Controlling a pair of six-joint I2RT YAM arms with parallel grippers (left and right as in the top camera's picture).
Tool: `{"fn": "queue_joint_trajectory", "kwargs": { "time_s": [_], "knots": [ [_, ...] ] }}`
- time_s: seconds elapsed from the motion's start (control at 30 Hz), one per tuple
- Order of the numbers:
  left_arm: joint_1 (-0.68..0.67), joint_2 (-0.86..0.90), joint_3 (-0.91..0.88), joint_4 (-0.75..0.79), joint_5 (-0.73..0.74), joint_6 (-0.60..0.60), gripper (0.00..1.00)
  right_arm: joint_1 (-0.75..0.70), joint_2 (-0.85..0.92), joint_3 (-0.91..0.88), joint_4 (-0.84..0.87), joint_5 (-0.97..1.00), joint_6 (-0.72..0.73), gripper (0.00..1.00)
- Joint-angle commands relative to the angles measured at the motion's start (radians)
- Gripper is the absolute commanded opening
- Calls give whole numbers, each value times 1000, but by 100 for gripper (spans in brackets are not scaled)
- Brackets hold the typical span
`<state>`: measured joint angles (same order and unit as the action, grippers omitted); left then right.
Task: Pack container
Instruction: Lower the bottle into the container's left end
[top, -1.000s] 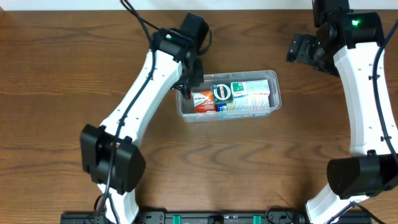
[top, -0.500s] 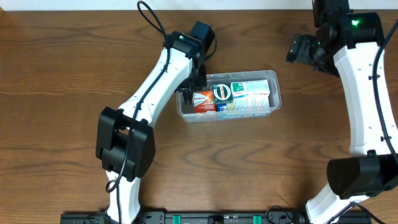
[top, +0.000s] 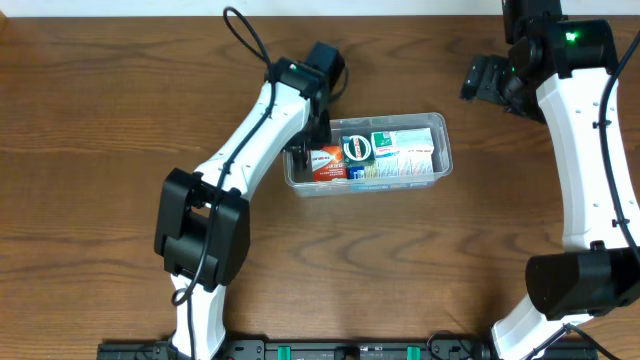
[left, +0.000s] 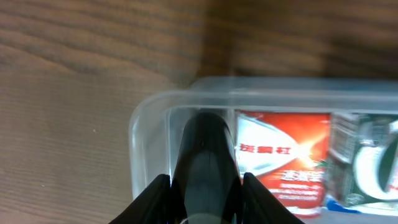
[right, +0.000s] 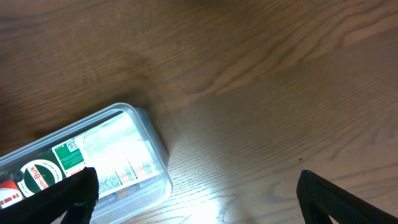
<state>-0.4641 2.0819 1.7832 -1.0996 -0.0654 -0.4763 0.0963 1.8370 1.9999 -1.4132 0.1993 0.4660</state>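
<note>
White links (top: 255, 140), black joints (top: 200, 235), cables (top: 245, 35), green light (top: 572, 38)

The wooden table (top: 100, 120) bears one clear container (top: 445, 150).

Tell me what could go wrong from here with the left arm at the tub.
1. The left end effector holds a dark cylinder at the narrow gap between the container end wall and the red box; it may jam or ride up onto the box.
2. Pressing down could slide or tip the container.
</note>
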Motion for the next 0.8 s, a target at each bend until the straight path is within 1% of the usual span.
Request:
{"fn": "queue_joint_trajectory", "kwargs": {
  "time_s": [0.0, 0.1, 0.17, 0.2, 0.33, 0.57, 0.77],
  "knots": [
    [0, 12, -33, 14, -26, -19, 35, -4, 3, 2, 0, 10, -4, 99],
    [0, 12, -39, 20, -26, -19, 35, -5, 3, 2, 0, 10, -4, 99],
    [0, 12, -39, 25, -26, -19, 37, -4, 3, 2, 0, 10, -4, 99],
    [0, 12, -39, 26, -26, -19, 47, -4, 3, 2, 0, 10, -4, 99],
    [0, 12, -39, 33, -25, -19, 59, -4, 3, 2, 0, 10, -4, 99],
    [0, 1, -23, 47, -25, -19, 60, -4, 3, 2, 0, 10, -3, 99],
    [0, -79, 9, 47, -25, -19, 60, -5, 3, 2, 0, 10, -4, 99]
  ]
}}
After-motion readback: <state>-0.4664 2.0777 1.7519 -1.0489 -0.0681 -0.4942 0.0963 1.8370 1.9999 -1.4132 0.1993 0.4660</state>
